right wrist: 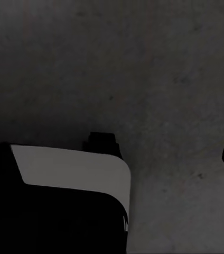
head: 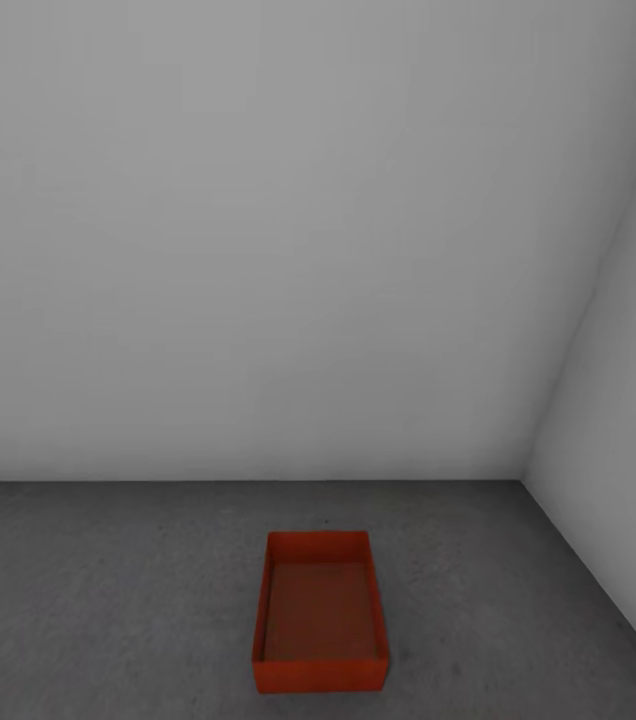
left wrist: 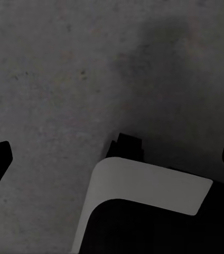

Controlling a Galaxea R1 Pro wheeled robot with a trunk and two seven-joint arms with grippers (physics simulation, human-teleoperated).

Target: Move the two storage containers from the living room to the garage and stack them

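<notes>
Grey concrete floor (head: pixel 108 600) — one red-orange container (head: pixel 320 625) upright

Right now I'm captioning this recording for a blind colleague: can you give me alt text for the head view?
One red-orange open-top storage container sits empty on a dark grey concrete floor, low in the picture and a little right of centre. Behind it rises a plain pale grey wall, which meets a second wall in a corner at the right.
</notes>
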